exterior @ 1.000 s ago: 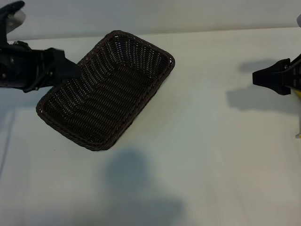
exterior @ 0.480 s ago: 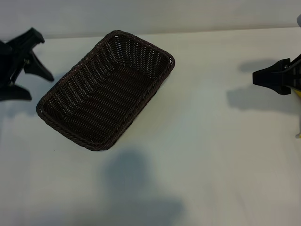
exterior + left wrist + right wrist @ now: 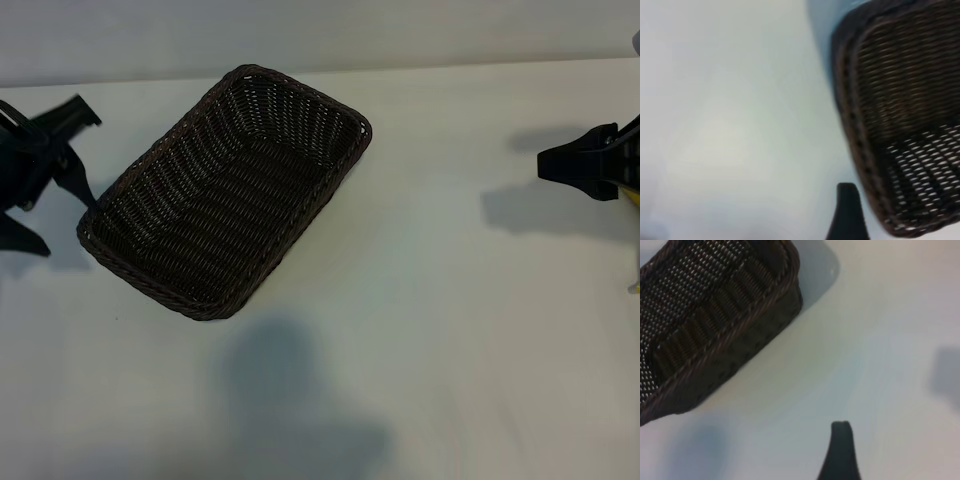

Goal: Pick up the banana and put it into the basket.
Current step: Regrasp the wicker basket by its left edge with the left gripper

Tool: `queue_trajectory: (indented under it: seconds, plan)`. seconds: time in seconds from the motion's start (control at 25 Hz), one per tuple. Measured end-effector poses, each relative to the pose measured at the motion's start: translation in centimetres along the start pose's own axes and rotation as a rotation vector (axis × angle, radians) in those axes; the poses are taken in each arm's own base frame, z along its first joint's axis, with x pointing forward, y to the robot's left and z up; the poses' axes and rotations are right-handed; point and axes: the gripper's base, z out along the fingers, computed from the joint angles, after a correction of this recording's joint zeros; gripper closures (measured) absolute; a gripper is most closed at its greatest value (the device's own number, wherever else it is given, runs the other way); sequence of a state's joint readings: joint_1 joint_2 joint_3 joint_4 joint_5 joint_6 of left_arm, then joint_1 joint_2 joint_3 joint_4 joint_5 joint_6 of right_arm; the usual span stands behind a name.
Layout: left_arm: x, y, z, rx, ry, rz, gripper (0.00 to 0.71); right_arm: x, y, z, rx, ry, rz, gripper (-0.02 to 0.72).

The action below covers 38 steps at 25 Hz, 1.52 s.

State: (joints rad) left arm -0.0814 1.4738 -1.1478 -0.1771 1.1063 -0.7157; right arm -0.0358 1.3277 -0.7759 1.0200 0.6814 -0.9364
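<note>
The dark brown woven basket (image 3: 366, 130) sits empty at the back left of the white table, also seen in the left wrist view (image 3: 846, 105) and the right wrist view (image 3: 730, 357). My left gripper (image 3: 62, 180) is open just outside the basket's left end, with nothing in it; one of its fingers (image 3: 847, 215) shows beside the rim. My right gripper (image 3: 545, 165) hovers at the far right edge, its one visible finger (image 3: 841, 452) over bare table, holding nothing. A sliver of yellow (image 3: 635, 196) shows behind it at the edge of the view; I cannot tell whether it is the banana.
The white table (image 3: 450, 330) stretches between the basket and the right gripper. A soft shadow (image 3: 285, 390) lies on its near middle.
My left gripper has pulled back from over the basket's left end to the table's left edge, then shifted a little nearer. The right gripper and basket have not moved.
</note>
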Motion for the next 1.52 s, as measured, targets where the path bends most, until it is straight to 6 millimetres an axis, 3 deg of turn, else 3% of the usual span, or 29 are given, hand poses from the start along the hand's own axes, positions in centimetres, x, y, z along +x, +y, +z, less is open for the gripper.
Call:
queue_trajectory:
  seconds: [0.48,0.8,1.28,1.52]
  plan:
    - [-0.6,-0.7,3.1,-0.074,0.071,-0.034,0.142,-0.1,-0.1,0.0,0.013,-0.009,0.001,0.117]
    - [1.4,0.5,7.6,-0.098,0.086,-0.06,0.142,-0.1,-0.1,0.0,0.016,-0.012,0.001,0.117]
    - [0.8,0.0,8.2,-0.015,0.006,-0.071,0.143,-0.1,-0.2,0.0,0.017,-0.013,0.012,0.117]
    - [0.4,-0.4,9.9,-0.012,-0.004,-0.072,0.159,-0.1,-0.2,0.0,0.018,-0.013,0.016,0.117]
